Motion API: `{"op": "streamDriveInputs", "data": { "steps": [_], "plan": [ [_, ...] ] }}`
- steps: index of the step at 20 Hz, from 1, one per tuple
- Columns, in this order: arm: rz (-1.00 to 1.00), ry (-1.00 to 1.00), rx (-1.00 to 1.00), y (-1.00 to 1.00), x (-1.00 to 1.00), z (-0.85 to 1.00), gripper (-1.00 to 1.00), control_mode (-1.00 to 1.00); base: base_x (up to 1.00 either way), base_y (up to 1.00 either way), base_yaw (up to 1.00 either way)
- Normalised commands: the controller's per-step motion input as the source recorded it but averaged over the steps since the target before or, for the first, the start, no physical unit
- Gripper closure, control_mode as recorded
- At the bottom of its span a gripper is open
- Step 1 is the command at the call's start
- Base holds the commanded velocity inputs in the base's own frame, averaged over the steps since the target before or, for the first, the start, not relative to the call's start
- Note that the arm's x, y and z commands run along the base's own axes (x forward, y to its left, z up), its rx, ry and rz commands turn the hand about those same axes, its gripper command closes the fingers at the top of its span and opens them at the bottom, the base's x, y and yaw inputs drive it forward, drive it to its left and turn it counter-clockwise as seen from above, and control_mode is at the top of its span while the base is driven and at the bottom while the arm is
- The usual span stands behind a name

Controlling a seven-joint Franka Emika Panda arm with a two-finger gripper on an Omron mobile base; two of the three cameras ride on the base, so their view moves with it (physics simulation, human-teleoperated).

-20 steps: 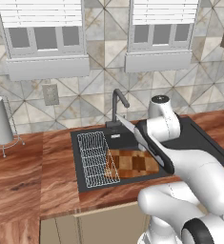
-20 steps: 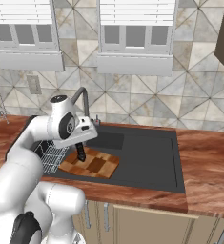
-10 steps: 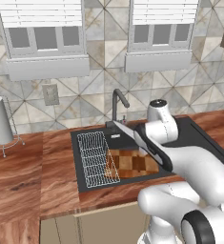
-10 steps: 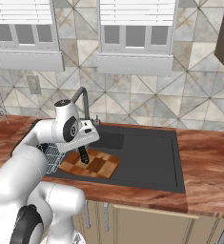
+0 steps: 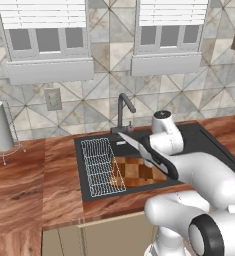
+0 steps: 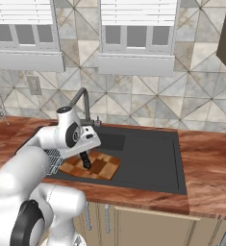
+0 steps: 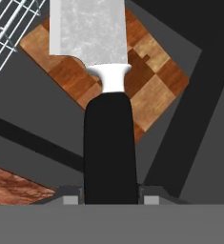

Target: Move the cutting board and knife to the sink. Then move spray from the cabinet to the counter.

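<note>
1. The gripper [image 7: 110,193] is clamped on the black handle of the knife [image 7: 106,119]; in the hand view the handle runs up from between the two finger tips and the pale blade continues past the top edge
2. In the left base view the knife [image 5: 146,155] hangs in the air over the sink [image 5: 214,145], blade pointing up and to the left toward the faucet [image 5: 123,107], handle slanting down to the right in front of the arm
3. In the right base view the gripper [image 6: 85,159] hangs just above the cutting board [image 6: 102,167], and I cannot tell whether the knife touches it
4. The cutting board [image 5: 136,170] lies inside the sink basin on its left part, its chequered light and dark blocks facing up; in the hand view the cutting board [image 7: 156,90] sits straight beneath the blade
5. A white wire rack [image 5: 101,167] lies in the left end of the sink, just beside the board, and its corner [image 7: 13,24] shows in the hand view
6. The sink [image 6: 153,158] is a dark basin set into the counter [image 6: 206,168], whose reddish-brown wood grain runs on both sides of it
7. A paper towel roll [image 5: 0,127] stands upright in a wire holder on the counter [image 5: 29,185], well to the left of the sink
</note>
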Motion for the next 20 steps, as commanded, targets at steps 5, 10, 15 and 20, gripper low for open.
{"op": "streamDriveInputs", "data": {
  "steps": [5,10,15,20],
  "plan": [
    [0.0,0.01,0.0,0.0,0.16,-0.27,1.0,-1.0,0.0,0.0,0.0],
    [0.0,0.01,0.01,0.0,0.22,-0.24,1.0,-1.0,0.0,0.0,0.0],
    [0.01,-0.01,0.01,-0.02,0.14,-0.12,1.0,-1.0,0.0,0.0,0.0],
    [0.0,0.0,0.0,0.0,0.14,-0.28,1.0,-1.0,0.0,0.0,0.0]
  ]
}}
